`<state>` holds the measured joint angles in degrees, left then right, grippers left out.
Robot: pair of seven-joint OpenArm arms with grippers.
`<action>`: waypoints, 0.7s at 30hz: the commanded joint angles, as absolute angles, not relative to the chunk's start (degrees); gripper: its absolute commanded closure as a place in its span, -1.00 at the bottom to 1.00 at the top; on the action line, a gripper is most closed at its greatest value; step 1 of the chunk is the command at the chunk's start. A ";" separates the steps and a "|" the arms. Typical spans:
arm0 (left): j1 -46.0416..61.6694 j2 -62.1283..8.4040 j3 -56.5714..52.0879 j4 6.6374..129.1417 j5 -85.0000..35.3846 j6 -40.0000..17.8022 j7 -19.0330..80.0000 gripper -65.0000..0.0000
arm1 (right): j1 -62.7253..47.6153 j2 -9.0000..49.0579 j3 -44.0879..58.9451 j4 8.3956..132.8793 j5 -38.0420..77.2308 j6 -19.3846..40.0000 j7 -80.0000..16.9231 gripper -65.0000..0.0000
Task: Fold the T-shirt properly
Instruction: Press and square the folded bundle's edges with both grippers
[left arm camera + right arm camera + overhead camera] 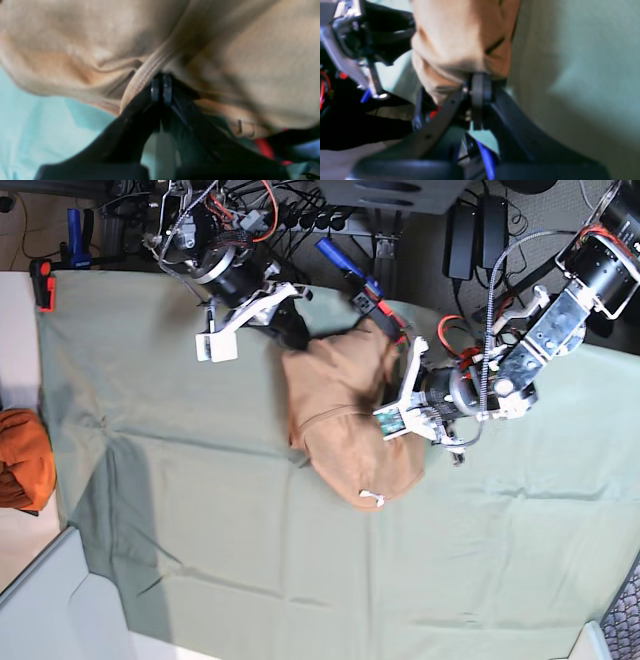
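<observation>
Plain tan cotton T-shirt (345,415) — unprinted, small white tag (372,499) — on pale green table cloth (200,510); orange cloth bundle (22,458).

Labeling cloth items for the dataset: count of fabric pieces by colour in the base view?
Tan T-shirt: 1
Orange bundled cloth: 1
Pale green table cloth: 1
Total: 3
</observation>
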<state>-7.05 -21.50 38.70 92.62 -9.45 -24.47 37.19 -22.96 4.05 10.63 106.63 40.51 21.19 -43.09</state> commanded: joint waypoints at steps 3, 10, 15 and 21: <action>-9.43 -21.74 38.28 92.64 -8.97 -23.57 36.34 1.00 | -21.61 3.31 10.85 107.72 39.94 27.49 -40.73 1.00; -13.06 -21.78 38.28 92.18 -8.95 -23.57 35.90 1.00 | -19.51 1.85 10.85 107.68 37.26 27.49 -40.10 1.00; -14.22 -22.00 38.28 92.62 -9.80 -23.59 39.40 1.00 | -19.38 1.98 11.00 107.70 34.24 27.46 -39.62 1.00; -11.40 -26.72 38.26 100.07 -11.97 -23.53 41.47 1.00 | -19.40 3.70 14.52 107.72 32.58 27.46 -39.29 1.00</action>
